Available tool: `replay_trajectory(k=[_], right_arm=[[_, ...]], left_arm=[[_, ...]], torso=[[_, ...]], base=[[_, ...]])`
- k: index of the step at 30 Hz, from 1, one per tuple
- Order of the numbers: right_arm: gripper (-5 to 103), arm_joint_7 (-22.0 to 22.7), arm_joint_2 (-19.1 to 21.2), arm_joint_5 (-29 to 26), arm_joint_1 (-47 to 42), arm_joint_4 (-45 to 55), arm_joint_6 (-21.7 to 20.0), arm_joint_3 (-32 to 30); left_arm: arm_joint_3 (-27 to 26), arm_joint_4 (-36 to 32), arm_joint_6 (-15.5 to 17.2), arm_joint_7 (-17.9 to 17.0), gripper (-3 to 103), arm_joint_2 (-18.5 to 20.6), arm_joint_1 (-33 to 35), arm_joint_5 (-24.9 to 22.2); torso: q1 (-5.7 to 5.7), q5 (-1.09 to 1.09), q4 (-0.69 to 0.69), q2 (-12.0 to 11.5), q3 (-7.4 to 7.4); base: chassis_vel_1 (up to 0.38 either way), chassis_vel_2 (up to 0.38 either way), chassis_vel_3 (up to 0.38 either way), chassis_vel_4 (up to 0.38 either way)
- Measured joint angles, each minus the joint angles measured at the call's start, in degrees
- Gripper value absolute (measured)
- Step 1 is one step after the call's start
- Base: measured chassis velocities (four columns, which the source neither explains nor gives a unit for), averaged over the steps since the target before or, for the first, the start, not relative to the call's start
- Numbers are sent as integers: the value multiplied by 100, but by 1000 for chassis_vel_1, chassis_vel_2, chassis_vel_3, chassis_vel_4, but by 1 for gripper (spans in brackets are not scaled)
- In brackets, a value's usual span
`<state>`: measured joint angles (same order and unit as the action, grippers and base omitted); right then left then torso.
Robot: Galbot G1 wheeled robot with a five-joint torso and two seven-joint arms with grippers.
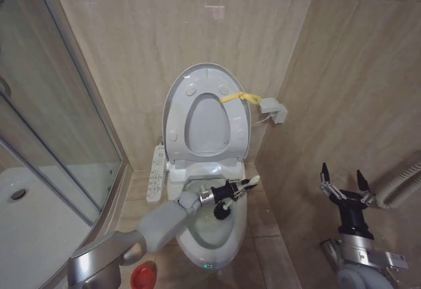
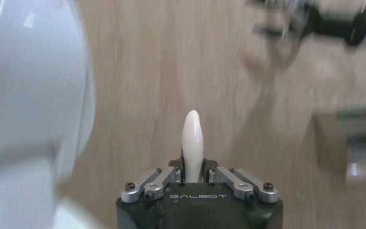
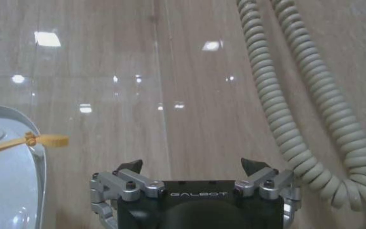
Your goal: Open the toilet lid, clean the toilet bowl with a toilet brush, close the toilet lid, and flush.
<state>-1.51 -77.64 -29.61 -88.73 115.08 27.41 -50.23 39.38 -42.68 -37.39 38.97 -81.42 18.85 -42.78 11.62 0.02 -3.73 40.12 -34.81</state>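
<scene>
Over the toilet bowl [image 1: 209,235], left gripper [image 1: 231,192] pinching the toilet brush [image 1: 227,201].

Toilet lid [image 1: 197,81] raised upright against the tiled wall, yellow strap [image 1: 239,97] tied at its right edge, seat lifted with it. Black bristle head down inside the bowl, cream handle [image 2: 192,138] poking out between the left fingers [image 2: 151,180]. Right gripper [image 1: 345,181] off to the right of the toilet, spread wide and holding nothing, beside a coiled hose [image 3: 297,114]. Red holder [image 1: 143,276] on the floor near the bowl's left front.

left claw [image 1: 231,190] clamped on toilet brush [image 1: 227,203] over toilet bowl [image 1: 210,236], toilet lid [image 1: 200,81] upright
</scene>
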Motion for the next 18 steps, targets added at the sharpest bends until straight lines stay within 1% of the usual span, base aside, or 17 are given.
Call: replay_trajectory(k=[1,2,3,4,6,7,8,9,10,11,12,14,15,16,18], right_arm=[[100,-3,-16,1,-97,60,20,-8],[100,-3,-16,1,-97,60,20,-8],[100,-4,-15,-5,-164,107,37,-29],[100,-5,-1,-13,-166,122,39,-42],[100,-4,29,-28,-139,113,33,-64],[100,-3,35,-30,-90,83,20,-66],[100,-3,35,-30,-90,83,20,-66],[100,1,38,-30,-22,42,1,-53],[100,1,37,-29,-5,33,-8,-34],[100,3,29,-28,-44,52,-5,-34],[100,-1,13,-30,-139,109,14,-50],[100,-3,0,-41,-218,161,35,-80],[100,-3,11,-72,-246,193,41,-117],[100,-3,11,-72,-246,193,41,-117],[100,-4,43,-98,-213,180,35,-150]], left_arm=[[3,203,-28,-24,19,36,72,85],[3,203,-28,-24,19,36,72,85],[-17,341,-58,-48,19,54,118,143],[-57,296,-61,-79,19,48,116,125],[-21,-62,-31,-174,19,29,70,-62],[28,-239,-4,-238,19,-25,17,-156],[28,-239,-4,-238,19,-25,17,-156],[62,-262,-1,-283,19,-124,-36,-180],[77,-63,-10,-296,19,-199,-42,-123],[116,172,-27,-305,19,-219,-28,-48],[171,372,-63,-315,19,-211,5,33],[220,486,-93,-323,19,-189,27,97],[239,504,-106,-344,19,-168,25,106],[239,504,-106,-344,19,-168,25,106],[271,166,-95,-354,19,-157,-6,-60]], torso=[[1,1,6,0,-1],[1,1,6,0,-1],[0,1,11,-1,-2],[0,-1,11,0,-1],[0,3,12,-1,-1],[0,-1,5,-1,-1],[0,-1,5,-1,-1],[-1,-2,-3,1,2],[-1,0,-3,1,1],[0,2,-1,0,0],[1,3,6,-1,-2],[1,3,7,-1,-2],[0,1,9,-1,-1],[0,1,9,-1,-1],[0,3,13,-1,-1]], base=[[0,0,0,0],[0,0,0,0],[0,0,0,0],[0,0,0,0],[0,0,0,0],[0,0,0,0],[0,0,0,0],[0,0,0,0],[0,0,0,0],[0,0,0,0],[0,0,0,0],[0,0,0,0],[0,0,0,0],[0,0,0,0],[0,0,0,0]])
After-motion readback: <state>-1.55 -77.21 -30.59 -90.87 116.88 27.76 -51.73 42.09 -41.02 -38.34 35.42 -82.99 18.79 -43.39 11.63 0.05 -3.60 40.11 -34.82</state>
